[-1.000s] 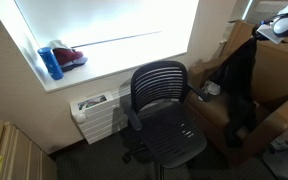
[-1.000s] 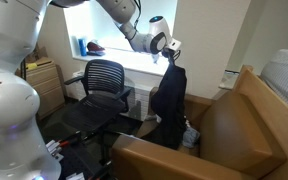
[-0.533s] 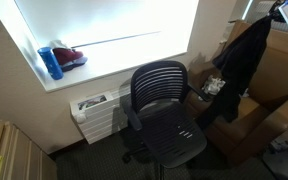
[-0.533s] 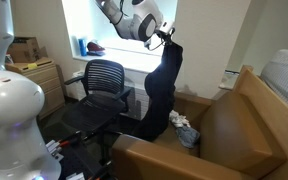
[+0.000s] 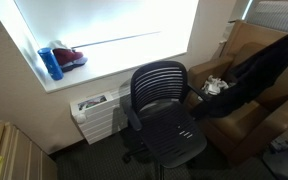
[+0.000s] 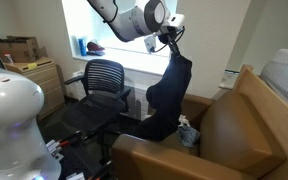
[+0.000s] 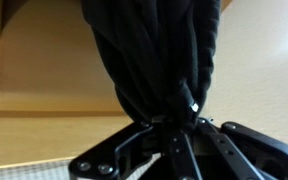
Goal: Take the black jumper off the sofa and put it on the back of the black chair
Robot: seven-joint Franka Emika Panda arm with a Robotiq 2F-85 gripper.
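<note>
Gripper: the robot's black gripper point(image 6: 171, 32) is held high above the sofa, its fingers pinched shut on a bunched fold of the jumper. The wrist view shows the cloth gathered tight between them.
Jumper: the black fabric jumper point(image 6: 169, 92) hangs from the gripper in a long slanted drape. Its lower end trails down onto the sofa seat, and it is right beside the chair.
Sofa: the brown leather sofa point(image 6: 236, 125) fills the right side of the room in both exterior views. A pale crumpled cloth point(image 6: 187, 130) lies on its seat just beside the jumper's lower end.
Chair: the black swivel office chair with a slatted back point(image 5: 159, 85) stands to the left of the sofa, in front of the window, with its backrest bare.
Surface: the white windowsill surface point(image 5: 114, 62) carries a blue cylindrical container point(image 5: 50, 62) and a dark red item point(image 5: 70, 57) touching it, both at the sill's left end.
Room: a bright window point(image 5: 104, 20) is set in a beige wall, with a white radiator point(image 5: 97, 112) under the sill, behind the chair. A wooden drawer unit point(image 6: 42, 82) on the far left bears a cardboard box point(image 6: 19, 48). The floor is dark.
</note>
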